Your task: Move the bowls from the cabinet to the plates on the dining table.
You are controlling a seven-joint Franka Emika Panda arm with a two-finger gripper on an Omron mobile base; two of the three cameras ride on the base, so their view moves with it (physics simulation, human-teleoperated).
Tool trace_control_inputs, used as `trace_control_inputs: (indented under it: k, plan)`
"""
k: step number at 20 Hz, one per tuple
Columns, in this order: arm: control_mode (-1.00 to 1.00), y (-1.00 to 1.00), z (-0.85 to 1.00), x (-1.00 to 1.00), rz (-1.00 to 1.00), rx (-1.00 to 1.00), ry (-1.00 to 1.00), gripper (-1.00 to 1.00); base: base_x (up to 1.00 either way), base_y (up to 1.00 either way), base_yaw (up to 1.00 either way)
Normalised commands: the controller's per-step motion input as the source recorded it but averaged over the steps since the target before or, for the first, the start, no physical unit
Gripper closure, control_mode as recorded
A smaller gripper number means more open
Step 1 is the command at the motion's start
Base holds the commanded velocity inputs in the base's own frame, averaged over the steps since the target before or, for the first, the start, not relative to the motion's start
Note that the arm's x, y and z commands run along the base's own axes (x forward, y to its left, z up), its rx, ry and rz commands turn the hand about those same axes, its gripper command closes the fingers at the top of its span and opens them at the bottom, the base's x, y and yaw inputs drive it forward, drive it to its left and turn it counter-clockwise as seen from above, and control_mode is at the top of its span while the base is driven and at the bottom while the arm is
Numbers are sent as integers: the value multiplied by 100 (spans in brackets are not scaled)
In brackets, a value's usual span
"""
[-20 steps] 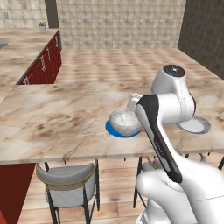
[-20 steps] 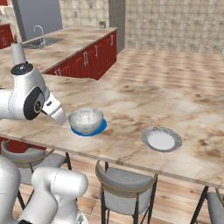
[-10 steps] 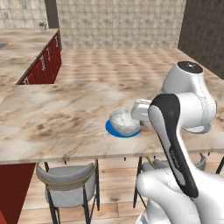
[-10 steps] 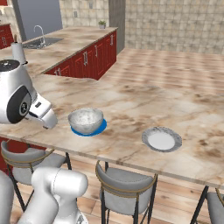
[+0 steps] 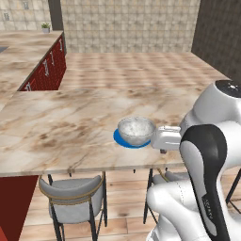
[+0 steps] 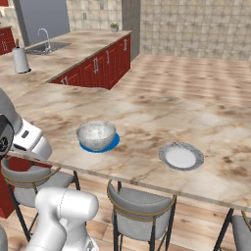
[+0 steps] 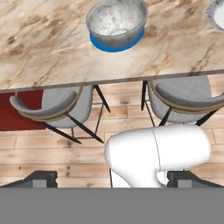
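Marbled grey-white, one bowl [image 5: 136, 131] sat on the blue plate [image 6: 111, 143] near the worktop [image 5: 61, 132] edge, so I judged half the job done. The grey plate [image 6: 181, 157] beside it was bare. The brown bowl was nowhere I could see, and I took it to be in the cabinet. My gripper [image 7: 111, 179] stood apart and empty, off the worktop's edge above the chairs [image 7: 52, 111].

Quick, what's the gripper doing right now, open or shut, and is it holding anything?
Gripper: open and holding nothing; the grey-white marbled bowl sits apart from it on the bright blue plate.
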Motion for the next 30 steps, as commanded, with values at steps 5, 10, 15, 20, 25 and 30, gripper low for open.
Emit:
trace_control_inputs:
  k: [5, 10, 15, 20, 25, 30]
  plan:
    - [-100, 5, 0, 3, 4, -7, 0, -100, 0, 0, 0]
    - [-100, 0, 0, 0, 0, 0, 0, -100, 0, 0, 0]
    - [-100, 0, -5, 4, 2, 1, 4, -100, 0, 0, 0]
    - [-100, 0, 0, 0, 0, 0, 0, -100, 0, 0, 0]
    - [100, 0, 0, 0, 0, 0, 0, -100, -4, 3, 0]
    - [100, 0, 0, 0, 0, 0, 0, -100, -25, 30, 1]
